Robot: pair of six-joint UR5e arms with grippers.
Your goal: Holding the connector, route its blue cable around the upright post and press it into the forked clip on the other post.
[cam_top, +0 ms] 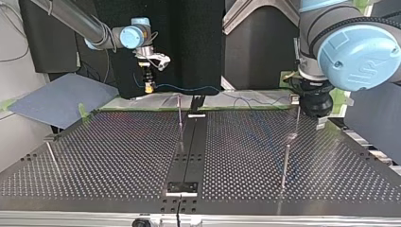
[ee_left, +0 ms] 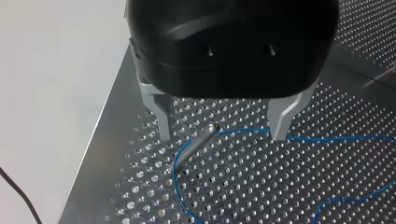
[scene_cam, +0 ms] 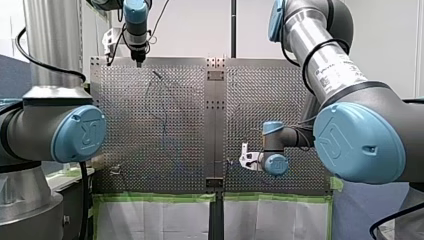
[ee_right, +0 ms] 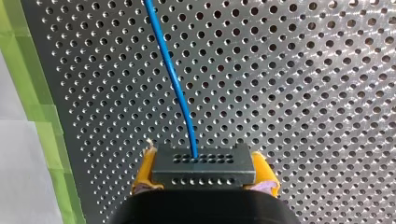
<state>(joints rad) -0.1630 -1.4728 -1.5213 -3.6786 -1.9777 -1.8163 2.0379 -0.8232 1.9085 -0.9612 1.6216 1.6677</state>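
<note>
Grey arms (scene_cam: 325, 55), pale-blue joint caps (scene_cam: 357, 142)

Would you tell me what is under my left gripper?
A metal post with blue cable bent round it, on the perforated metal table; the black gripper hides the table beyond.

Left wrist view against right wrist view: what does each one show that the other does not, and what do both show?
Only the left wrist view shows my left gripper, its metal fingers open with a metal post between them, and the blue cable bending beside that post. Only the right wrist view shows my right gripper shut on the dark connector, yellow pads at its sides, and green tape along the table edge. Both show the blue cable and the perforated table.
</note>
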